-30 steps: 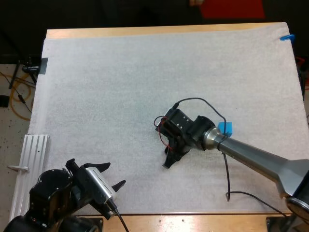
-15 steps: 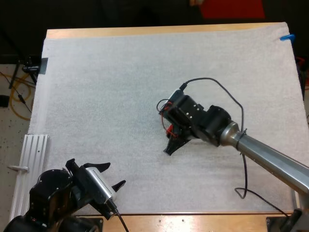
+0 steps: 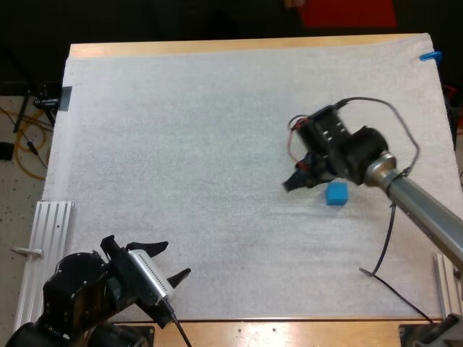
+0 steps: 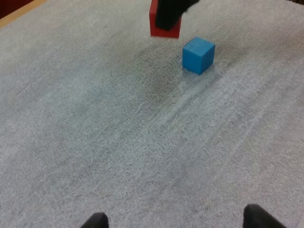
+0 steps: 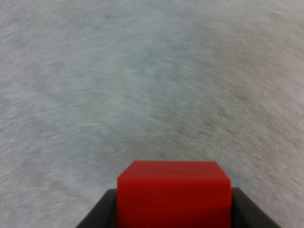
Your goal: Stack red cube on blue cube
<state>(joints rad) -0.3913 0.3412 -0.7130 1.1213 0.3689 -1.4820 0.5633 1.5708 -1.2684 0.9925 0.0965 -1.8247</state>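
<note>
Right gripper (image 3: 299,178) clamping red cube (image 5: 174,194) (square in the grip), beside blue cube (image 3: 336,193), left gripper (image 3: 171,260) spread.

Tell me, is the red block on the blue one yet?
Not yet. Done: the right end effector grips the red cube. Now: it holds it beside the blue cube, not over it. Left: move above, set down, let go.
</note>
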